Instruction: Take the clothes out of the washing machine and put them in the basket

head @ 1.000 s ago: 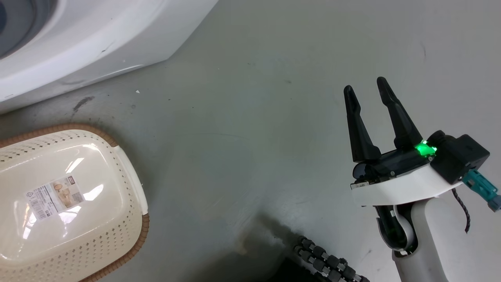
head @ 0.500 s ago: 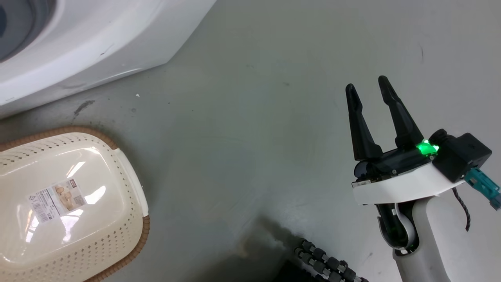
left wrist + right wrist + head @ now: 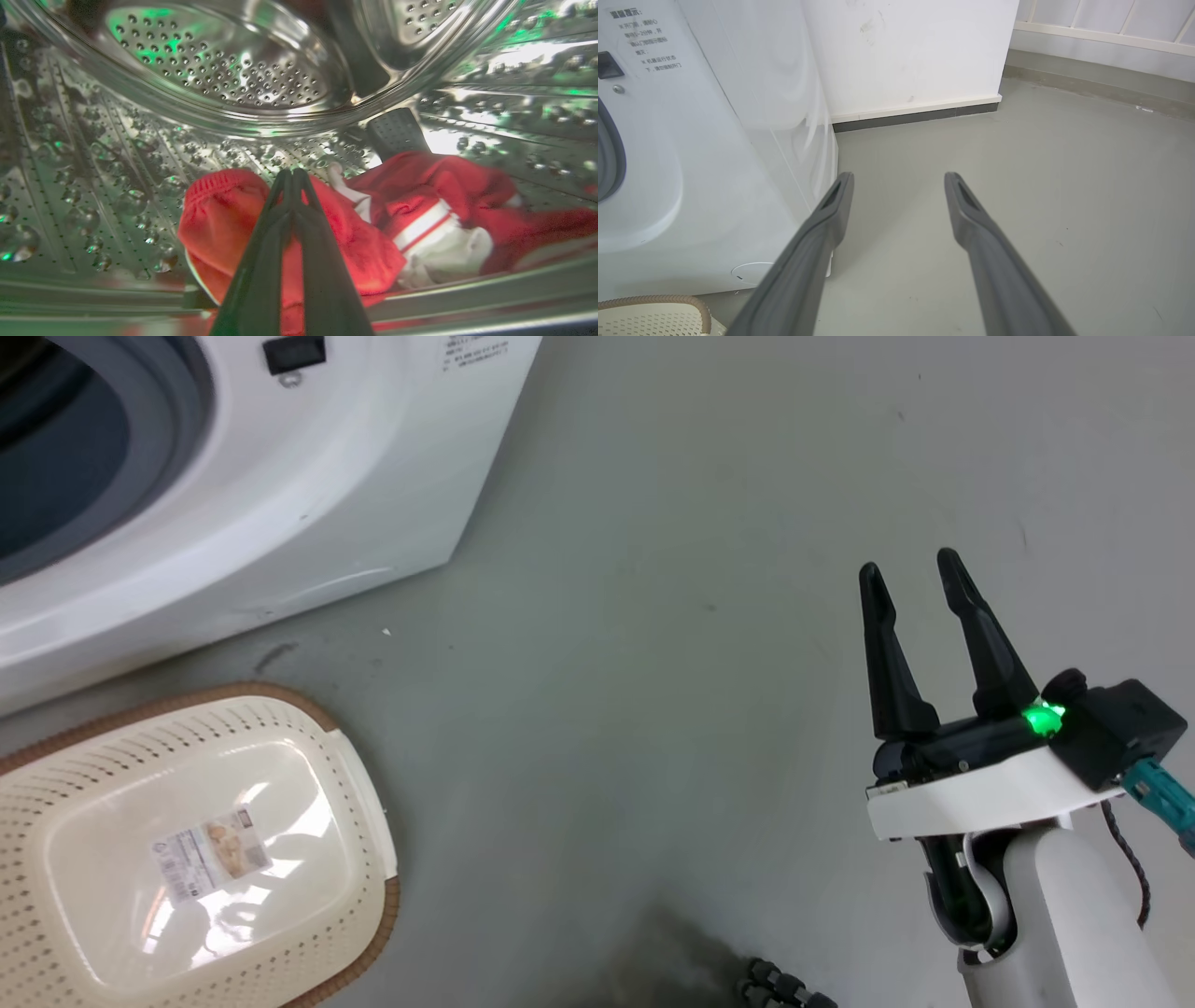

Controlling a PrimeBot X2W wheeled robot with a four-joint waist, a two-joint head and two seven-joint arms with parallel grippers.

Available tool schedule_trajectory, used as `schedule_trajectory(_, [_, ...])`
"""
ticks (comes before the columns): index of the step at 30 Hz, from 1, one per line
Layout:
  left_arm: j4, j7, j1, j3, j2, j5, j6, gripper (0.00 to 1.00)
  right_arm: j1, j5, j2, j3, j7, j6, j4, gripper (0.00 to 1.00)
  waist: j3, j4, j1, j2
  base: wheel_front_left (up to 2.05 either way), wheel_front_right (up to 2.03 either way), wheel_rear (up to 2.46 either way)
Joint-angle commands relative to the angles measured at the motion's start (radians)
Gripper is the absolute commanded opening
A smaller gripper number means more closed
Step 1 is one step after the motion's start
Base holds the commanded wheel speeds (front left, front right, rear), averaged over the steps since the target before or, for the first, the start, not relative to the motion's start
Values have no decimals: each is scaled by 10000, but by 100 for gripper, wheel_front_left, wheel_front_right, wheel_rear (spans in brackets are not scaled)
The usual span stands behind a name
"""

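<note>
Jaws pressed together, tips meeting with no gap: that is the left gripper (image 3: 293, 173), reaching deep into the drum (image 3: 224, 70) and lying over the clothes (image 3: 355, 233). Its fingers cross the left lobe of the red heap, and red fabric shows between them below the tips, but I cannot tell whether they have pinched a fold or merely closed against the cloth.

The clothes lie bunched at the bottom of the drum, towards its right side. They are red with white panels and a white band, slumped where the curved wall would let them settle. All of them seem to be inside the washer (image 3: 280, 523), so the task looks barely started.

The basket (image 3: 140, 747) sits on the floor (image 3: 653, 663) just in front of the washer, below its grey seal (image 3: 177, 420). That is probably so a garment drawn out of the porthole needs only a short carry. The basket holds nothing: the label (image 3: 210, 854) on its bottom is in plain sight.

The right gripper (image 3: 910, 569) hangs over bare floor, well to the right of both washer and basket. This likely keeps it out of the left arm's way. Its jaws are spread wide, and in the right wrist view (image 3: 899, 179) they hold nothing and touch nothing.
</note>
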Motion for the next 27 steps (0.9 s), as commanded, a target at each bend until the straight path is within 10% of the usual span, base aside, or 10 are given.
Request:
schedule_trajectory(1, [263,-386,244,-13,-201,-106,51,0,176,8,1,-82,-16,-7,15,100,-478,246,0,0,0,0,0])
schedule_trajectory(13, [1879,-3802,1448,256,-2314,-1263,402,0,1092,-558,-2,-488,-16,-7,45,100,-2402,1135,0,0,0,0,0])
schedule_trajectory(27, [1213,-5282,2465,-72,-3854,-1854,309,0,2136,-1192,1,-1197,446,-7,-676,100,-3762,2354,0,0,0,0,0])
